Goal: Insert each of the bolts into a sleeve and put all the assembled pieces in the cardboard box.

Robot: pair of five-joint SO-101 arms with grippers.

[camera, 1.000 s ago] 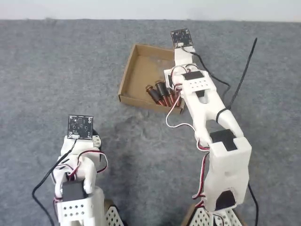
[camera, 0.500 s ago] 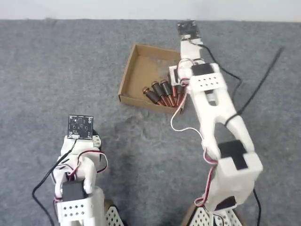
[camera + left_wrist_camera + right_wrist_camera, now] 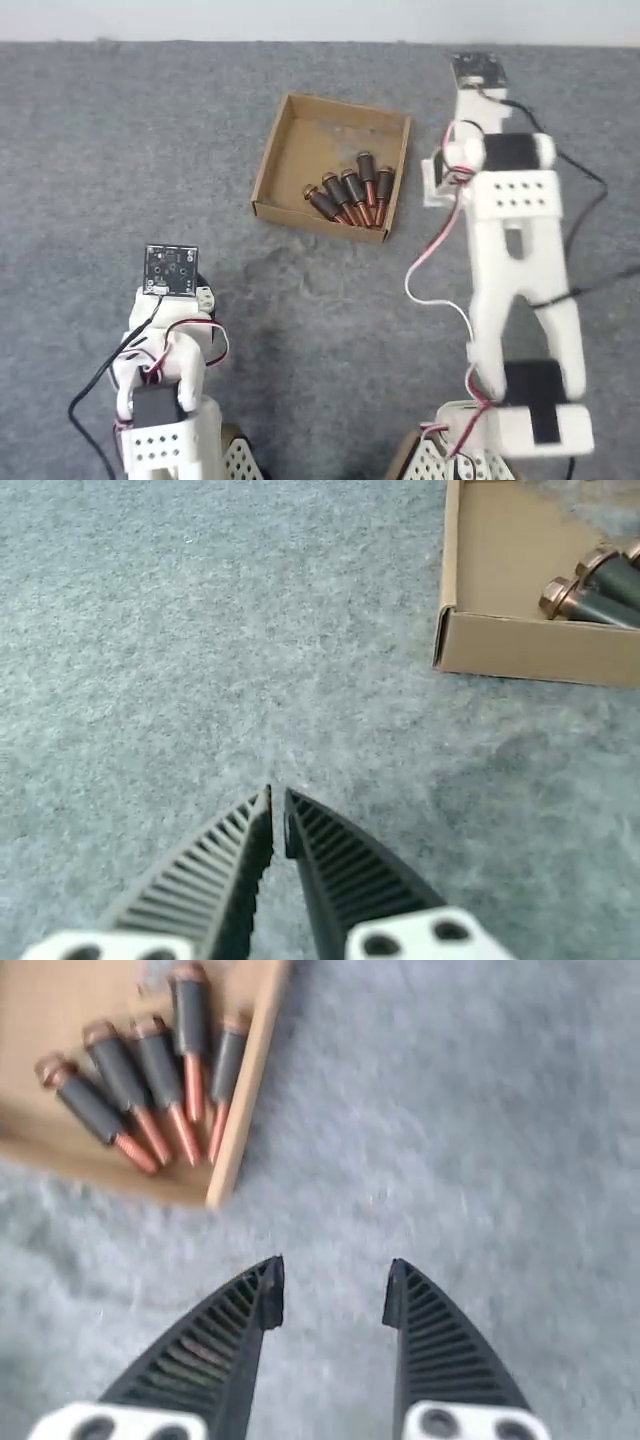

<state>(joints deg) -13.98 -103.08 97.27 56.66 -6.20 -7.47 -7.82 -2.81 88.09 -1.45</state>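
five sleeved bolts (image 3: 352, 192) are lying side by side in the cardboard box (image 3: 320, 135). the right end effector (image 3: 333, 1295) is hovering open over the grey counter (image 3: 150, 150) just beside the box. the left end effector (image 3: 278, 825) is sitting closed, well apart from it.

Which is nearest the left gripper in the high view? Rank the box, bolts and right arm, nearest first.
1. Box, its front-left corner up and right of the left gripper.
2. Bolts, inside the box along its front wall.
3. Right arm, past the box's right side.
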